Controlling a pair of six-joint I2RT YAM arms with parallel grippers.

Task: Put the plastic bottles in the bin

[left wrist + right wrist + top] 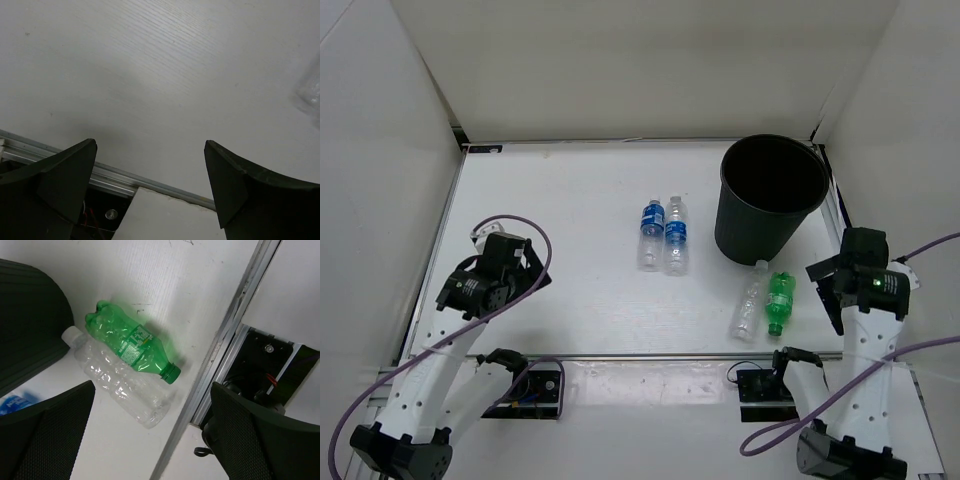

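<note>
Only the overhead view shows the whole bin (760,235); the right wrist view crops it near the green bottle (131,346). The left hand (150,147) and right hand (151,390) are both spread wide.

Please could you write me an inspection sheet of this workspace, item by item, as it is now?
Surface: white table, metal rail along its near edge.
Job's things: black bin upright at far right; two blue-label bottles lying side by side mid-table; plain clear bottle and green bottle lying touching, in front of the bin. All four are outside the bin.
Clutter: nothing seen.
Grippers: left gripper jaws open over bare table; right gripper jaws open above the green and clear pair.
Cables: purple cables loop off both arms, apart from the bottles.
Surroundings: white walls on three sides.
</note>
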